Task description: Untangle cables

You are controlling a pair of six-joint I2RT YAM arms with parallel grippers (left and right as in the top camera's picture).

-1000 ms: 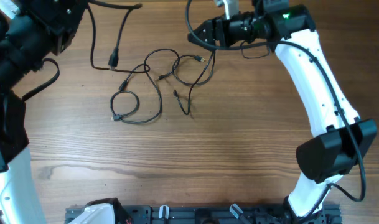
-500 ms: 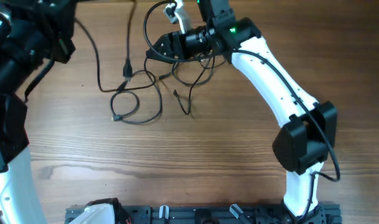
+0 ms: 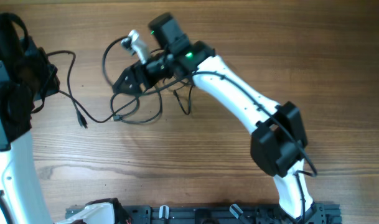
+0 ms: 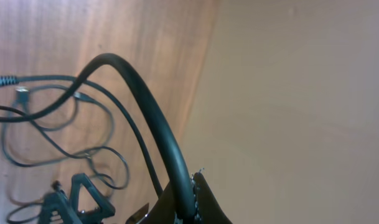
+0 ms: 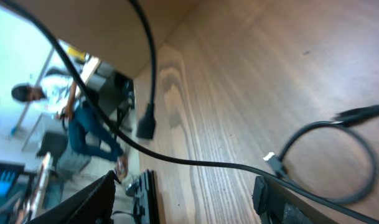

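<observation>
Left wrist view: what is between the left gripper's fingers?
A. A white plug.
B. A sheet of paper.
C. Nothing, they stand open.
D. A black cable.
D: the left gripper is shut on a black cable, which arcs up and away from its fingers.

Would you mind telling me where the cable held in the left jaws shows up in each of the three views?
Overhead: the cable runs down the far left to a loose plug, left of the tangle.
Left wrist: a thick black arc rising from the shut jaws at bottom centre.
Right wrist: its plug hangs above the wood, left of centre.
Shared landmark: the tangle, centre overhead, lower left in left wrist, right edge in right wrist.
</observation>
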